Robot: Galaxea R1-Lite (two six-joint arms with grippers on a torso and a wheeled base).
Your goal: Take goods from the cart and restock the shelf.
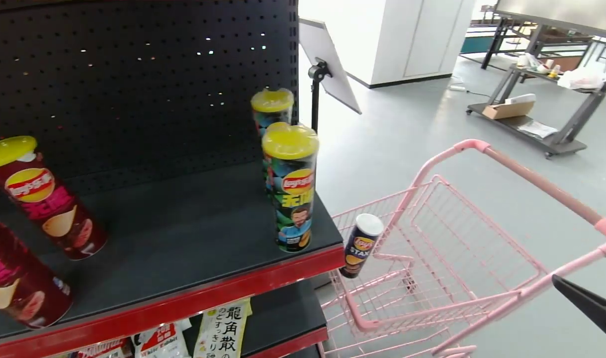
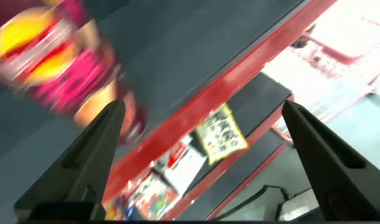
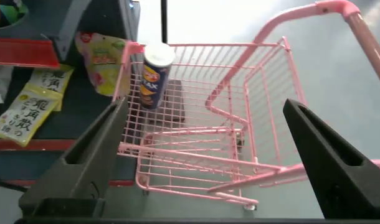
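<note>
A dark blue chip can [image 1: 361, 244] with a white lid leans in the near corner of the pink cart [image 1: 481, 278], beside the shelf's end. From the right wrist, that can [image 3: 151, 74] lies ahead of my open, empty right gripper [image 3: 205, 106], which hangs outside the cart basket [image 3: 196, 155]. One of its fingers [image 1: 586, 303] shows past the cart's handle side. On the black shelf [image 1: 183, 233] stand two red cans [image 1: 46, 199] at the left and two yellow-lidded cans [image 1: 290, 186] at the right end. My left gripper [image 2: 202, 109] is open and empty over the shelf's red front edge [image 2: 227, 93], near a red can [image 2: 59, 68].
Snack bags [image 1: 223, 328] lie on the lower shelf. A white board on a stand [image 1: 327, 64] rises behind the shelf's right end. Metal racks with boxes [image 1: 531, 124] stand at the back right. Bare grey floor surrounds the cart.
</note>
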